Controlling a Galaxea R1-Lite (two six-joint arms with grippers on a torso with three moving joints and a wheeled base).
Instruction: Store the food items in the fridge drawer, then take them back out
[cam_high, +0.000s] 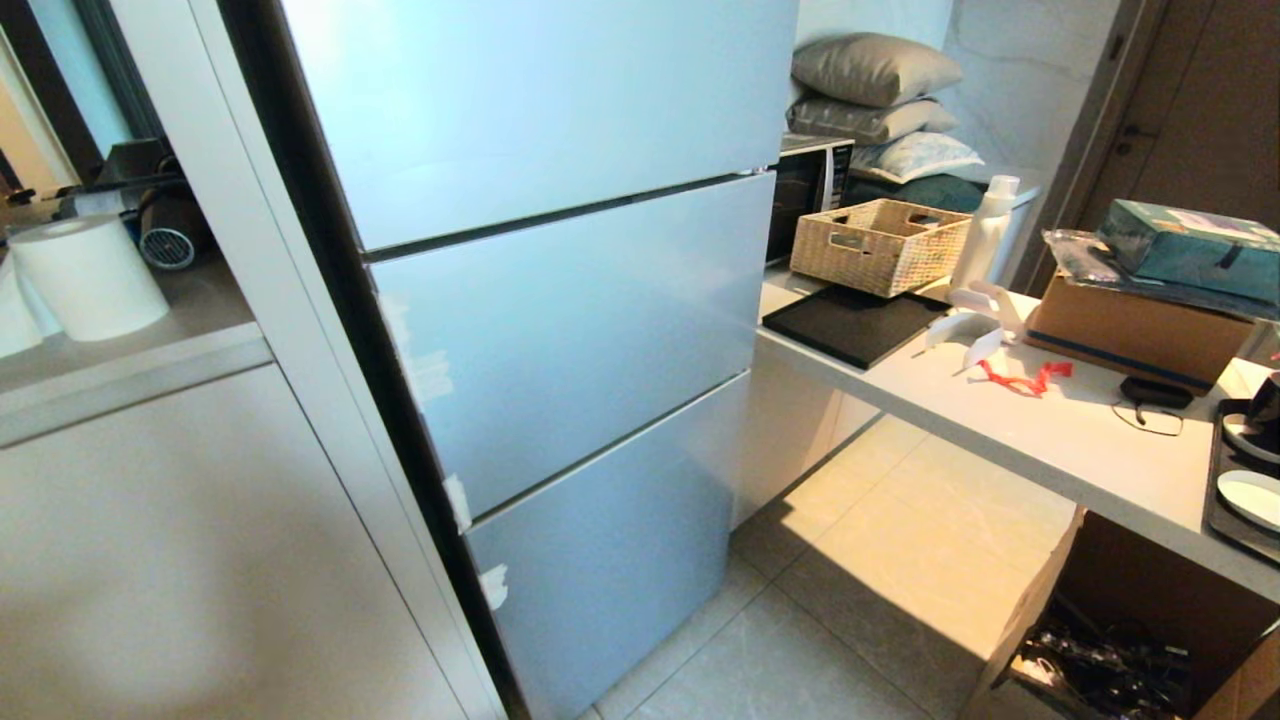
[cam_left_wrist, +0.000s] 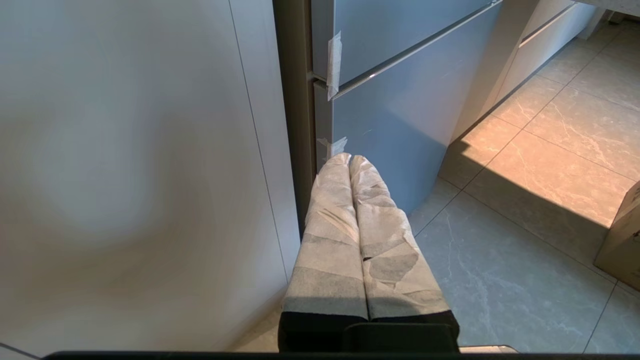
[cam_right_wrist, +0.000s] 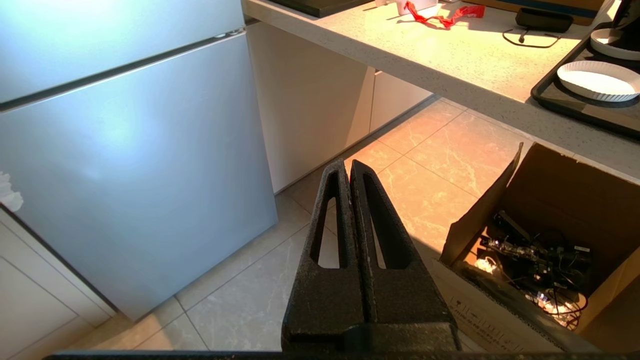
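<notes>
The pale blue-grey fridge (cam_high: 560, 330) stands in front of me with all its fronts closed, so the fridge drawer is hidden behind them. No food items show in any view. My left gripper (cam_left_wrist: 349, 159), its fingers wrapped in white tape, is shut and empty, low beside the fridge's lower left corner (cam_left_wrist: 325, 115). My right gripper (cam_right_wrist: 347, 167), with black slotted fingers, is shut and empty above the floor tiles, to the right of the fridge's bottom door (cam_right_wrist: 135, 165). Neither arm appears in the head view.
A white counter (cam_high: 1050, 430) runs to the fridge's right with a wicker basket (cam_high: 880, 245), a cardboard box (cam_high: 1135, 325), a red ribbon (cam_high: 1025, 378) and a dark tray (cam_right_wrist: 575, 102) with plates. Under it sits an open carton of cables (cam_right_wrist: 540, 255). White cabinets (cam_high: 180, 560) stand left.
</notes>
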